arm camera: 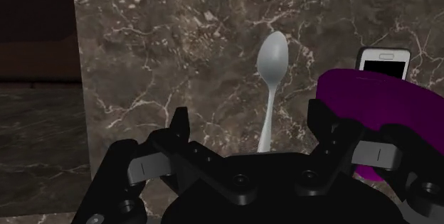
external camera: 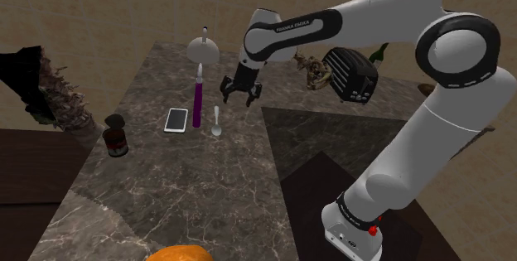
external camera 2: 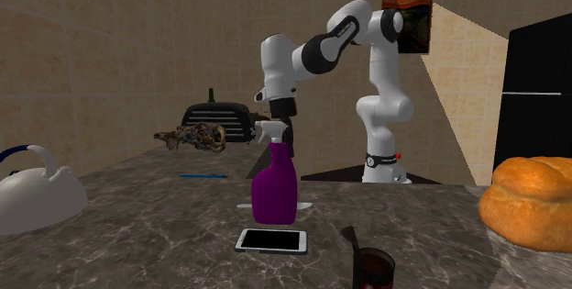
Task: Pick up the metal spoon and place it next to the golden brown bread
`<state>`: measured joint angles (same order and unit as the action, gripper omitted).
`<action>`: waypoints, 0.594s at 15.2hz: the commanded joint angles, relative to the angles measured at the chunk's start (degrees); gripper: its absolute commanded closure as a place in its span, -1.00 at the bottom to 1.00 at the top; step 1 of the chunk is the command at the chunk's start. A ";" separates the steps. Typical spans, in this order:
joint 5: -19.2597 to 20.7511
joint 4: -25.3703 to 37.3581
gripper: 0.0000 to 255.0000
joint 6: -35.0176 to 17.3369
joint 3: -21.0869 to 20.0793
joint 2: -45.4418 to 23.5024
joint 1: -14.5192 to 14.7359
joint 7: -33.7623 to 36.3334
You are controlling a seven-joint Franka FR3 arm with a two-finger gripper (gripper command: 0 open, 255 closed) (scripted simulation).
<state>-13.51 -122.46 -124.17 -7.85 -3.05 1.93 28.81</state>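
In the shoulder view the dark marbled bench (external camera: 207, 193) carries the grey spoon (external camera: 216, 123) near its middle, bowl toward the near side, lying flat just to the view's right of a purple spray bottle (external camera: 197, 103). The black fingers (external camera: 226, 94) hang spread apart above the far end of the spoon, with nothing between them. A white phone (external camera: 176, 119) lies left of the bottle, a dark can (external camera: 116, 136) stands further left, and a white kettle (external camera: 202, 49) sits at the far edge. A black toaster (external camera: 351, 74) is off to the right. The golden brown bread (external camera: 178, 253) shows at the near edge, well apart from the spoon. In the second exterior view the purple spray bottle (external camera 2: 274, 186) stands upright in front of the white arm (external camera 2: 275, 62), the phone (external camera 2: 271, 239) lies nearer, and the can (external camera 2: 373, 268) is nearest. The bread (external camera 2: 533, 201) is far to the right and the kettle (external camera 2: 33, 195) far to the left. In the wrist view the fingers (arm camera: 179, 127) stand wide open and the spoon (arm camera: 272, 62) lies on the marble between them, its handle running down toward the hand and touched by neither finger. The bottle (arm camera: 388, 109) and phone (arm camera: 384, 60) are beside it.
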 commanded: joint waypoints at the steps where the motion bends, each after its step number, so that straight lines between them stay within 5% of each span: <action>1: 0.24 2.24 -1.00 -2.39 -0.07 -4.51 0.20 1.40; 9: 1.42 12.82 -1.00 -6.50 0.39 -18.88 1.59 6.12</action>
<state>-12.08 -109.81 -129.95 -7.51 -21.05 3.50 34.92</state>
